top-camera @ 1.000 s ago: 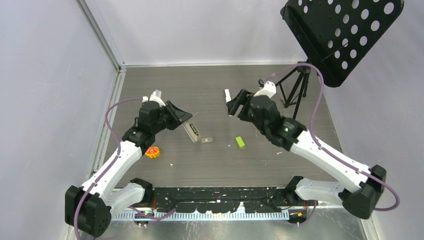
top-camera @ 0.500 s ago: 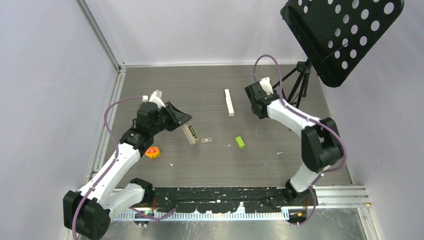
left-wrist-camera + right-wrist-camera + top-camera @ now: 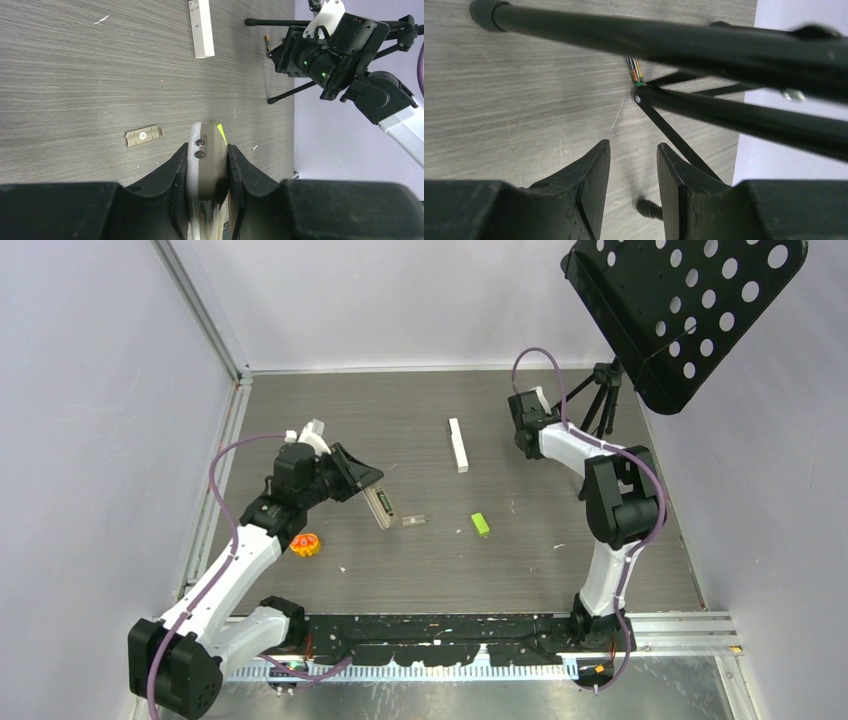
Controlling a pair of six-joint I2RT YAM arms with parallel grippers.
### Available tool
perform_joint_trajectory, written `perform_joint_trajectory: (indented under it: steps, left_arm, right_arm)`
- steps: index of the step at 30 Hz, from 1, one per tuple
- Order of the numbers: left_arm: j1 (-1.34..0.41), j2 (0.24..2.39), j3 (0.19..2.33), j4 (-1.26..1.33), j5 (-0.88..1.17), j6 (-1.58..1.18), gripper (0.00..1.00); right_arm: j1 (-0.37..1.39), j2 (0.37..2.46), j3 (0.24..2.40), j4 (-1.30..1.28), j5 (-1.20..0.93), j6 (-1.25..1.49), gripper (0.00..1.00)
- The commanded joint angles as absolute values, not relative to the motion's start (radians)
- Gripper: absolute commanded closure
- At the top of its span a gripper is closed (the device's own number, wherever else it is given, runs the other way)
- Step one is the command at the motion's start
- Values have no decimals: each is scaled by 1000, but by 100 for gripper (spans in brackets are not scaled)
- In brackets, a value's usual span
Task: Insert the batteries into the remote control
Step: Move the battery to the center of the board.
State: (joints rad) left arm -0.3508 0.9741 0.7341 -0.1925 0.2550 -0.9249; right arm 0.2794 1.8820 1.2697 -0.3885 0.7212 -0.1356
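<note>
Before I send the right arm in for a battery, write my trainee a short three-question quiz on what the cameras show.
1. True or false: the left claw is shut on the grey remote.
2. Short answer: which arm's wrist camera shows the battery lying beside the tripod just ahead of its fingers?
3. Pick one: the right claw is A) shut on the battery, B) open and empty, C) shut on the tripod.

Key: 1 true; 2 right; 3 B.
</note>
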Motion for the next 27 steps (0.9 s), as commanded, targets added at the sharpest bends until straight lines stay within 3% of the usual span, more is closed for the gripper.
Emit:
perform_joint_trajectory:
  steps: [1, 27]
  left_arm:
    - [-338, 972, 734, -141, 281, -904, 100]
    - [-324, 969, 716, -147, 282, -908, 100]
  right_arm:
    - [252, 1920, 1320, -316, 656, -183, 55]
    - [118, 2020, 1364, -189, 530, -224, 50]
